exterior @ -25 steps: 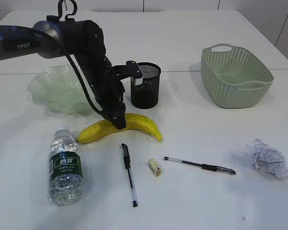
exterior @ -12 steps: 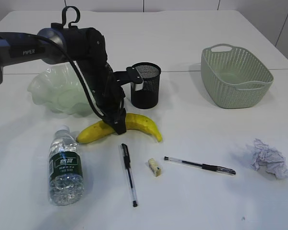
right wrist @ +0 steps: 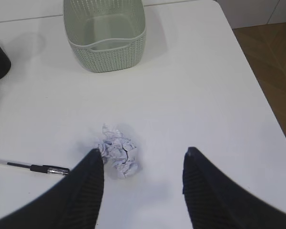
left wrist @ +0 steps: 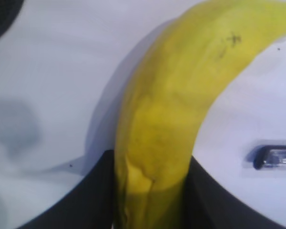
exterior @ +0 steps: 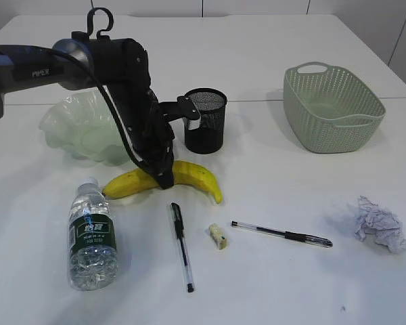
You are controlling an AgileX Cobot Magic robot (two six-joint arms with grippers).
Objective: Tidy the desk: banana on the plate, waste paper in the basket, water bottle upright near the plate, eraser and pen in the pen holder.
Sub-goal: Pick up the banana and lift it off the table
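The yellow banana [exterior: 197, 175] lies on the white desk [exterior: 277, 183] in front of the black mesh pen holder [exterior: 204, 122]. My left gripper [exterior: 164, 177] is shut on the banana [left wrist: 167, 109] at its middle, with both dark fingers [left wrist: 97, 191] pressed against its sides. The pale-green wavy plate [exterior: 61, 125] sits behind and to the left. The water bottle [exterior: 91, 237] lies on its side at the front left. Two pens [exterior: 181, 245] [exterior: 284, 234] and the small eraser [exterior: 218, 237] lie in front. My right gripper [right wrist: 143, 157] hangs open short of the crumpled waste paper [right wrist: 118, 151].
The sage-green basket [exterior: 325, 139] stands at the back right and is seen beyond the paper in the right wrist view [right wrist: 107, 59]. The waste paper [exterior: 380, 225] lies near the right edge. Wooden floor [right wrist: 271, 71] shows past the desk's right edge.
The left jaws have closed onto the banana. The banana has shifted slightly to the left with the gripper. The right side looks unchanged.
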